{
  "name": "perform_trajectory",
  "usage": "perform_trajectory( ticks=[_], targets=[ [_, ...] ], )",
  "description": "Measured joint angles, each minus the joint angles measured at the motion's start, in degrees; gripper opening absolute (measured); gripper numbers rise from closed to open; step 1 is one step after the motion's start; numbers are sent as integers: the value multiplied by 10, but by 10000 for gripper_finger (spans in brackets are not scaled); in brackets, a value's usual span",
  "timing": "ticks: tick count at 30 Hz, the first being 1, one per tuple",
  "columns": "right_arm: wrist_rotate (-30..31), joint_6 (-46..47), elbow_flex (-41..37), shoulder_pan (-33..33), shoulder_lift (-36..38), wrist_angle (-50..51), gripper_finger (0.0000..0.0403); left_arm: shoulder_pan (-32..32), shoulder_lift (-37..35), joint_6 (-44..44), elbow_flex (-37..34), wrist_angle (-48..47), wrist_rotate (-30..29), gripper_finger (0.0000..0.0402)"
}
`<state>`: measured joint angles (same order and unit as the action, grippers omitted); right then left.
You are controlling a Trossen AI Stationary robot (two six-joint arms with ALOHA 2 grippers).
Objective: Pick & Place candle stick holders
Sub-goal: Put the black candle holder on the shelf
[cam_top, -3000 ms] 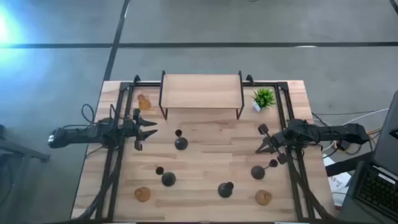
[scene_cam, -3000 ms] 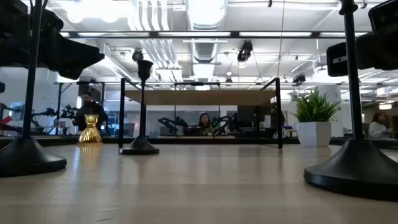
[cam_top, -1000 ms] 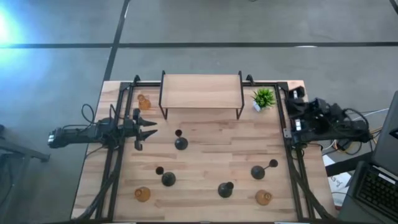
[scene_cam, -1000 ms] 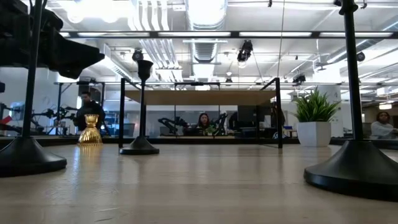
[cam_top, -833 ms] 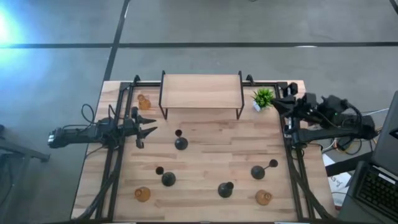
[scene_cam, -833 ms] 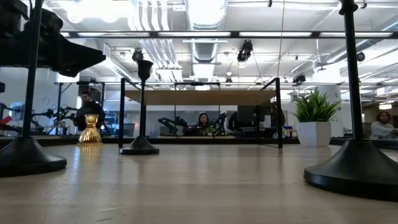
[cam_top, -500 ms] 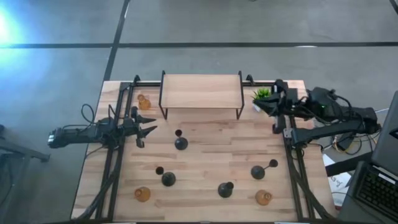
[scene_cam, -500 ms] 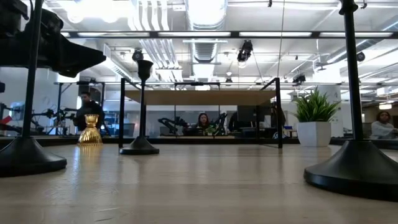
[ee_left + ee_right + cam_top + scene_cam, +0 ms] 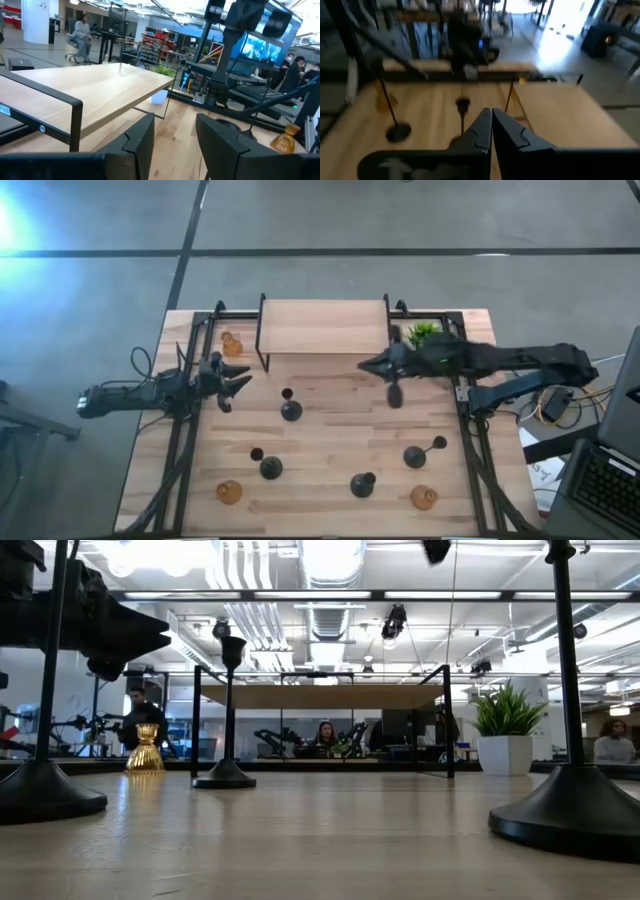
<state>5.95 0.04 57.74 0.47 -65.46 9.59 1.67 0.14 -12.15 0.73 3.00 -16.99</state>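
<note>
Four black candle stick holders stand on their round bases on the wooden table: one at mid-table (image 9: 291, 411), two near the front (image 9: 271, 468) (image 9: 362, 485), one front right (image 9: 415, 456). Three amber holders sit at the far left (image 9: 232, 343), front left (image 9: 229, 492) and front right (image 9: 424, 498). My left gripper (image 9: 238, 385) hovers open over the table's left side, empty; the left wrist view shows its gap (image 9: 172, 135). My right gripper (image 9: 364, 365) reaches in from the right, just in front of the shelf, its fingers shut and empty (image 9: 491, 111).
A wooden shelf on black legs (image 9: 323, 328) stands at the table's far middle. A small green potted plant (image 9: 424, 332) sits far right, partly under my right arm. Black frame rails (image 9: 186, 440) run along both sides. People sit in the room beyond the table (image 9: 326, 735).
My right arm has swung out from the table's far right corner toward the left, passing over the plant, and now reaches to the middle in front of the shelf. The holders have stayed in place.
</note>
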Motion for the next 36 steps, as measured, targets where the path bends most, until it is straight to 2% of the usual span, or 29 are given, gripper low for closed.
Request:
perform_trajectory(
  ticks=[8, 17, 27, 36],
  targets=[
    [-2, -5, -25, -2, -132, -83, 8, 0, 0, 0, 0, 3, 0, 149],
    [-16, 17, -13, -1, -259, -147, 8, 0, 0, -34, -1, 11, 0, 149],
    [-35, 16, 26, -2, -337, -177, 8, 0, 0, -74, -1, 21, 0, 149],
    [-38, 8, 103, -4, -418, -176, 8, 0, 1, -74, -1, 25, -1, 149]
  ],
)
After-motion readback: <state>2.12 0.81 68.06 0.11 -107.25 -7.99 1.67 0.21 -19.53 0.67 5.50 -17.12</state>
